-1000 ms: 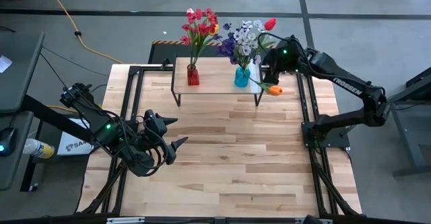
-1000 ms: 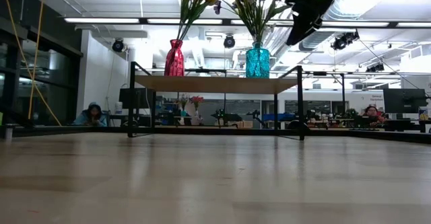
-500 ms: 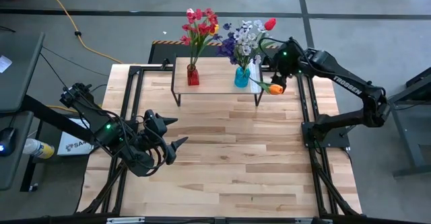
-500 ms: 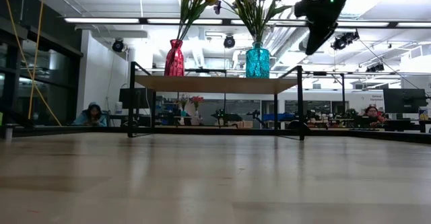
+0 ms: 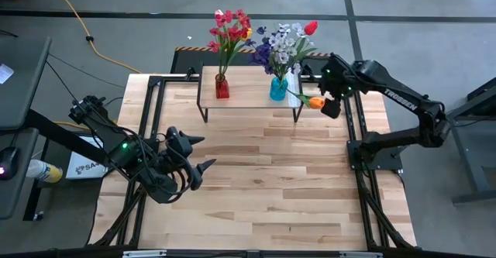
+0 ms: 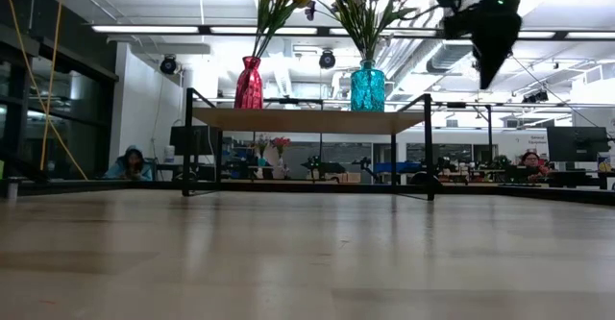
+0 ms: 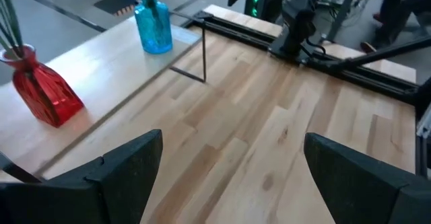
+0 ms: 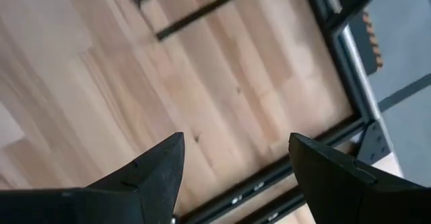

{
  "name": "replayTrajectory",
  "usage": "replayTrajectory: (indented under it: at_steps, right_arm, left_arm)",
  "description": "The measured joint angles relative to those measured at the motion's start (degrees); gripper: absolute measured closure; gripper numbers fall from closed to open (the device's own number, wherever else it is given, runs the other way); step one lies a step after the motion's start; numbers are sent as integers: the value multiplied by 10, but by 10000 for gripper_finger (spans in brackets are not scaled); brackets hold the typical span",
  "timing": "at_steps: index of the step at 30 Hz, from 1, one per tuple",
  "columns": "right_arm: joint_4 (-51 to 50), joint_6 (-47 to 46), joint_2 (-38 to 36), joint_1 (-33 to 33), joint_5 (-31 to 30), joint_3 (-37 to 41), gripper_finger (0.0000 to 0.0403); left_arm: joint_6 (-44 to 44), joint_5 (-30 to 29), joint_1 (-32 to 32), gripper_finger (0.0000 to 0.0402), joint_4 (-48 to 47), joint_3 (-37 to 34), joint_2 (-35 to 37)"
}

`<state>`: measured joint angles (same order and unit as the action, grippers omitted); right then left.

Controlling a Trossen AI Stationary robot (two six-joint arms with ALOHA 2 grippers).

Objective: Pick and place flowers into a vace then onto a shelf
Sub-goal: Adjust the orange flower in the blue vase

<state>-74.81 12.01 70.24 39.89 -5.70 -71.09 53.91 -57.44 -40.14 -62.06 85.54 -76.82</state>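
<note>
On the shelf [image 5: 248, 97] stand a red vase [image 5: 222, 87] with red and pink flowers [image 5: 230, 29] and a blue vase [image 5: 278, 89] with purple and whitish sprays [image 5: 280, 45] and a red tulip [image 5: 311, 27]. An orange tulip [image 5: 314, 101] droops past the shelf's right end on a green stem coming from the blue vase's side. My right gripper [image 5: 332, 107] hangs open just right of that tulip, pointing down, with nothing between its fingers [image 8: 236, 143]. My left gripper [image 5: 198, 153] stands open over the table's left middle [image 7: 232, 177].
Black frame rails [image 5: 353, 126] run along the table's left and right sides and behind the shelf. The wooden tabletop [image 5: 263, 180] stretches from the shelf to the near edge. The low view shows both vases [image 6: 366, 86] on the shelf top [image 6: 307, 120], with the room behind.
My right gripper has drawn away from the blue vase's flowers toward the table's right and near edges, sinking a little. It has tipped from a slant to pointing almost straight down. It has stayed open. The flowers and vases have not moved.
</note>
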Motion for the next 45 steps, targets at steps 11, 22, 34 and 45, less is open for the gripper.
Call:
replayTrajectory:
  at_steps: [11,22,34,45]
  right_arm:
    - [54,-83,-152,0,97,249,146]
    - [176,-226,-236,-3,265,233,146]
    - [625,-498,-457,-64,270,413,146]
    - [1093,-499,-456,-225,140,581,146]
  left_arm:
    - [0,14,0,9,-7,0,0]
    - [21,29,0,9,-10,0,0]
    - [19,33,0,9,-12,0,0]
    - [19,25,0,9,-16,0,0]
